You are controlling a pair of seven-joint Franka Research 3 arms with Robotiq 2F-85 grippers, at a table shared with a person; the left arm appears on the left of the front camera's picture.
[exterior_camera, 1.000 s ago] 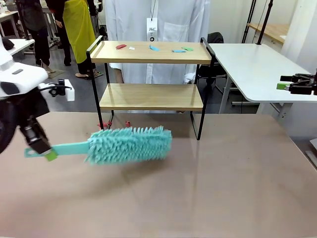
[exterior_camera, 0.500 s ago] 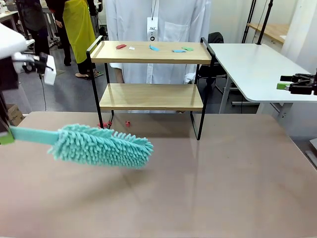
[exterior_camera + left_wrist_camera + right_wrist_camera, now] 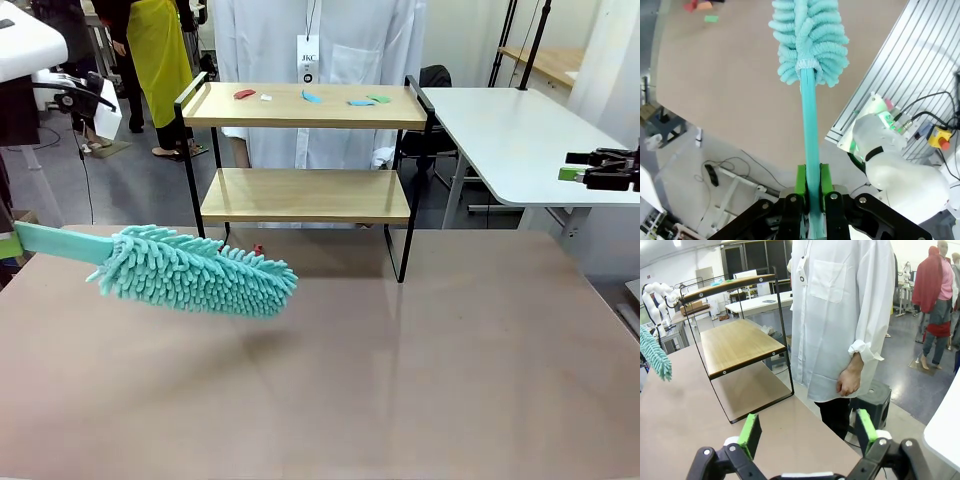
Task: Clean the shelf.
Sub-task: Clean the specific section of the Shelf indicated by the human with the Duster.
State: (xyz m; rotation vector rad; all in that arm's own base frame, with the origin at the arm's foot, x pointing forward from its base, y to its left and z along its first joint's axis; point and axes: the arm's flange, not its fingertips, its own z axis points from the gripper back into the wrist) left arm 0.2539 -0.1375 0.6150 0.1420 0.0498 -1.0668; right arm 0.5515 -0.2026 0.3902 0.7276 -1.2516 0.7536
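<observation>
The shelf (image 3: 305,195) stands at the table's far side, two wooden boards on a black frame, also seen in the right wrist view (image 3: 740,345). Small scraps lie on its top board: red (image 3: 244,94), white (image 3: 266,97), blue (image 3: 311,97) and green (image 3: 379,98). My left gripper (image 3: 811,185) is shut on the handle of a teal fluffy duster (image 3: 195,272), at the picture's left edge (image 3: 8,246). The duster hangs above the table, left of and in front of the shelf. My right gripper (image 3: 805,432) stands open and empty far to the right (image 3: 580,175).
A person in a white shirt (image 3: 320,40) stands just behind the shelf, hands down (image 3: 847,382). A white table (image 3: 510,130) lies at the back right. Small red scraps (image 3: 258,249) lie on the brown table under the shelf.
My left gripper has raised the duster higher above the table and carried it left; its head now slopes down to the right. The right gripper has not moved.
</observation>
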